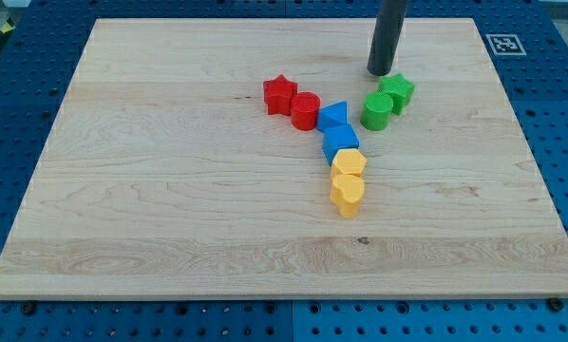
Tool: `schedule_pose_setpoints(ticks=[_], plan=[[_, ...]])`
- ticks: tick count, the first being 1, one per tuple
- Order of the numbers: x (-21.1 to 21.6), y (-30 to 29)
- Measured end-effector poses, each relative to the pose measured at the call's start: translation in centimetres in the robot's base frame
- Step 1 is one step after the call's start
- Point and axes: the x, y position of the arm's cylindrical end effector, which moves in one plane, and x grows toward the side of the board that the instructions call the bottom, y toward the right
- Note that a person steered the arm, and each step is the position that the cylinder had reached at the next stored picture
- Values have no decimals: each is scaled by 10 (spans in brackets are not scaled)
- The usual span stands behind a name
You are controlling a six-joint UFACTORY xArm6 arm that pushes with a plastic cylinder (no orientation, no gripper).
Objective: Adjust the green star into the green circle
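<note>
The green star (398, 91) sits on the wooden board (170, 190) at the upper right of the block cluster. It touches the green circle (377, 110), which lies just below and to its left. My tip (380, 71) is the lower end of a dark rod coming down from the view's top. It rests just above and slightly left of the green star, close to it, and above the green circle.
A red star (279, 93) and a red circle (305, 111) lie left of the green pair. A blue triangle (332, 117) and a blue block (340, 141) follow, then two yellow blocks (347, 180) below. Blue pegboard surrounds the board.
</note>
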Motion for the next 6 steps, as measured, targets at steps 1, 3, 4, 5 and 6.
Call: schedule_pose_setpoints(ticks=[1, 3, 4, 5, 6], plan=[[0, 0], [-34, -7], [-23, -17], [-7, 4], [28, 33]])
